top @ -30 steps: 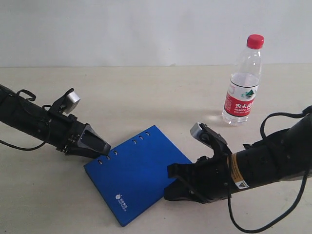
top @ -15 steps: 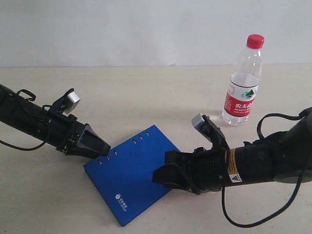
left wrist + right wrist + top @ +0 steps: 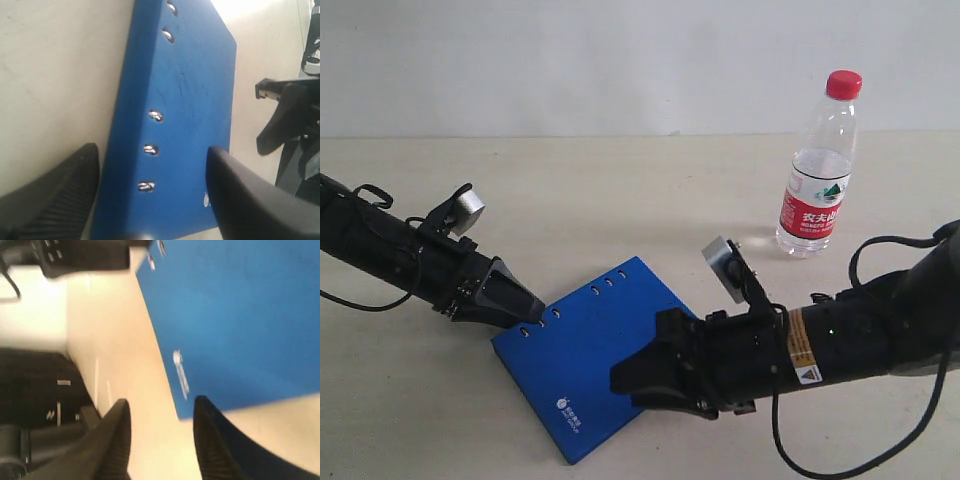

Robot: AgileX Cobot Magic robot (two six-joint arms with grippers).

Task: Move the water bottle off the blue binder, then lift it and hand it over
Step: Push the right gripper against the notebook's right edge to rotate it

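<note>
It looks like a robotics lab bench to me: a plain beige tabletop [image 3: 620, 180] set against a blank white wall [image 3: 570, 60], a black cable-trailing left arm [image 3: 390, 255] and right arm [image 3: 860, 335] reaching over it, and test props laid out, a water bottle [image 3: 817, 170] and a blue binder [image 3: 575, 360].

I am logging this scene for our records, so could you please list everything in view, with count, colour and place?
water bottle: 1, clear with red cap and red-and-white label, upright on the table, right rear, apart from the binder
blue binder: 1, bright blue, flat on the table, centre
table: 1, beige, under everything
wall: 1, white, behind the table
left gripper: 1, black, fingers apart at the binder's holed edge
right gripper: 1, black, fingers apart, low over the binder's right side
</note>
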